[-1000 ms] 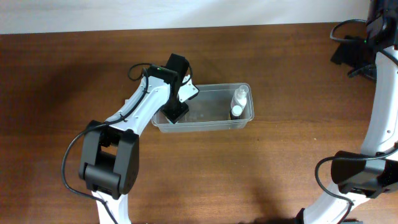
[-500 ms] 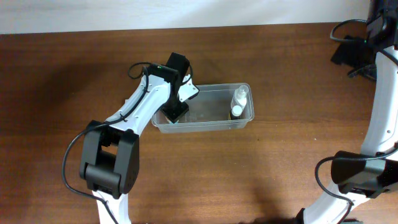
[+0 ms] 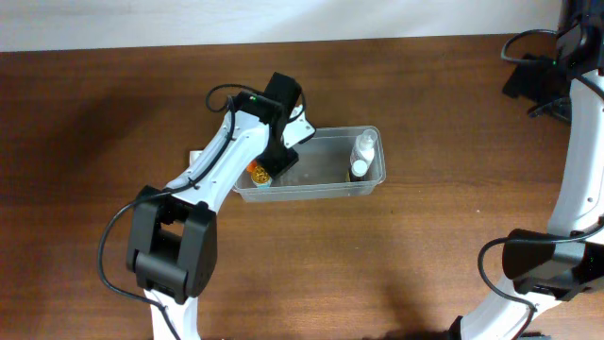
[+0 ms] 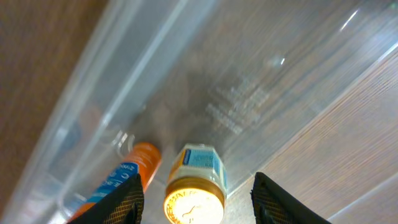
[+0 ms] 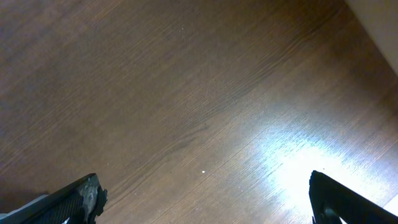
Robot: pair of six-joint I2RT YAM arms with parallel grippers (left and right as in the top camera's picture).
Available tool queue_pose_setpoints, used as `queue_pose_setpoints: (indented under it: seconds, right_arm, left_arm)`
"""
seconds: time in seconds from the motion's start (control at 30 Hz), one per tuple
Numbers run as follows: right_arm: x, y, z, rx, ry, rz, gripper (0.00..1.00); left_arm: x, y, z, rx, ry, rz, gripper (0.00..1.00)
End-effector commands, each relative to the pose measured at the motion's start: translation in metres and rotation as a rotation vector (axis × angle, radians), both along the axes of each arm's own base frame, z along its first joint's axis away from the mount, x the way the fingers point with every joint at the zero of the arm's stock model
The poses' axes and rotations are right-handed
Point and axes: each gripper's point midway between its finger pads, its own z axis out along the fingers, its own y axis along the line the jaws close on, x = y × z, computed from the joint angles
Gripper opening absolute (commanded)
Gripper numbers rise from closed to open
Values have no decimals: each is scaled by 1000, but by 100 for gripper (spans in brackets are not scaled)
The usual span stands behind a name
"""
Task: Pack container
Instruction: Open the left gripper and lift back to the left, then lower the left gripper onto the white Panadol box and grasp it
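Container (image 3: 316,192) sits on the bench (image 3: 425,255) directly beneath the left claw (image 4: 196,186), whose fingers stand partly apart, gripping nothing. Between them lies a gold-lidded jar (image 4: 200,163), with an orange tube (image 4: 134,173) beside it. The right claw (image 5: 205,205) gapes wide above the bench, empty.

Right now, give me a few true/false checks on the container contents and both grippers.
1. The left gripper is open over the container. True.
2. The container is empty. False: it holds a gold-lidded jar, an orange bottle and a white bottle.
3. The jar sits beside the orange bottle. True.
4. The right gripper is shut on a bottle. False: it is open, holding nothing, over the bare table.
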Motion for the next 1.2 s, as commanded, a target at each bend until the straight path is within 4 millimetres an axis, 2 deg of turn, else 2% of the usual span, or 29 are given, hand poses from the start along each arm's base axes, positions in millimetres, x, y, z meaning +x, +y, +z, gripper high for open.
queue_pose_setpoints:
  seconds: [0.0, 0.23, 0.33, 0.47, 0.57, 0.6, 0.63, 0.8, 0.93, 1.03, 1.17]
  right_arm:
    - [-2, -4, 5, -18, -9, -10, 98]
    - [-2, -4, 5, -18, -9, -10, 99]
    - [-2, -4, 5, -18, -9, -10, 98]
    - [-2, -4, 5, -18, -9, -10, 98]
    - [-2, -4, 5, -18, -9, -10, 98]
    - [-2, -4, 5, -18, -9, -10, 98]
    - [-2, -4, 5, -18, -9, -10, 98]
    - [-2, -4, 5, -18, -9, -10, 98]
    - [-2, -4, 5, -18, -9, -10, 98]
    - [-2, -4, 5, -18, -9, -10, 98]
    - [-2, -4, 5, -18, -9, -10, 98]
  left_arm:
    - [9, -11, 13, -32, -26, -11, 57]
    - [11, -25, 52, -113, -29, 10, 57]
    - [12, -29, 79, -151, -39, 48, 57]
    - [11, -26, 116, -167, -67, 111, 69]
    - [13, -2, 140, -120, -110, 253, 70]
    - [14, 10, 147, -96, -125, 312, 70]
    - [15, 33, 157, -67, -145, 421, 70]
    - [17, 91, 174, -87, -149, 688, 70]
    - [13, 131, 170, -86, -108, 853, 70]
    - [8, 147, 162, -84, -67, 931, 70]
    - [7, 157, 149, -70, -40, 992, 70]
